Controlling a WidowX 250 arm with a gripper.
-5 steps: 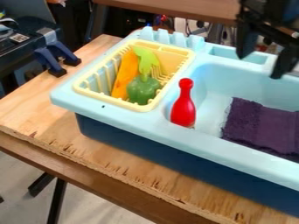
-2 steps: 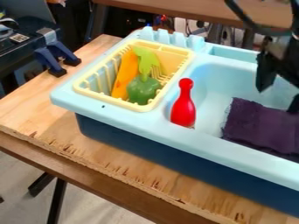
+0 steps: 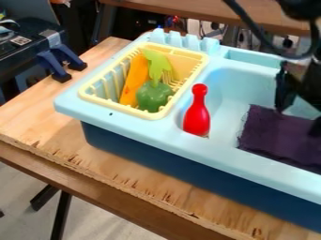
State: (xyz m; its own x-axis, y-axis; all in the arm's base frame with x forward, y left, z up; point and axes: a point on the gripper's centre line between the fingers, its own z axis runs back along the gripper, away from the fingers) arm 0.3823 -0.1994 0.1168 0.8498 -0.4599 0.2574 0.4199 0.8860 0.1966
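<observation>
Black and 2-fingered, the gripper (image 3: 297,123) is seen near 3 o'clock in the view, over the basin of the toy sink (image 3: 150,136). Its fingers are held apart, with a wide gap between the 2 tips, and nothing is seen clamped there. The dark purple cloth (image 3: 276,138) is spread, rumpled, on the basin floor below and around the tips; whether it is touched by them cannot be told.

From the cloth, the red bowling pin (image 3: 197,117) is found at 10 o'clock, stood upright in the basin's corner. Farther on at 10 o'clock, a yellow basket (image 3: 92,97) is set in the sink's rim, and in it are held a green pepper (image 3: 153,96), an orange piece (image 3: 133,82) and a light green piece (image 3: 158,64). The pale blue sink is placed on a plywood table (image 3: 37,112). At the table's edge, toward 10 o'clock, 2 blue clamps (image 3: 52,65) (image 3: 69,55) are fixed. A brown shelf (image 3: 188,7) and cables are seen at 12 o'clock, and pale floor (image 3: 94,218) at 7 o'clock.

Compared with 0.4 s earlier, the gripper has been lowered toward the cloth; the pin and basket have been left unmoved.
</observation>
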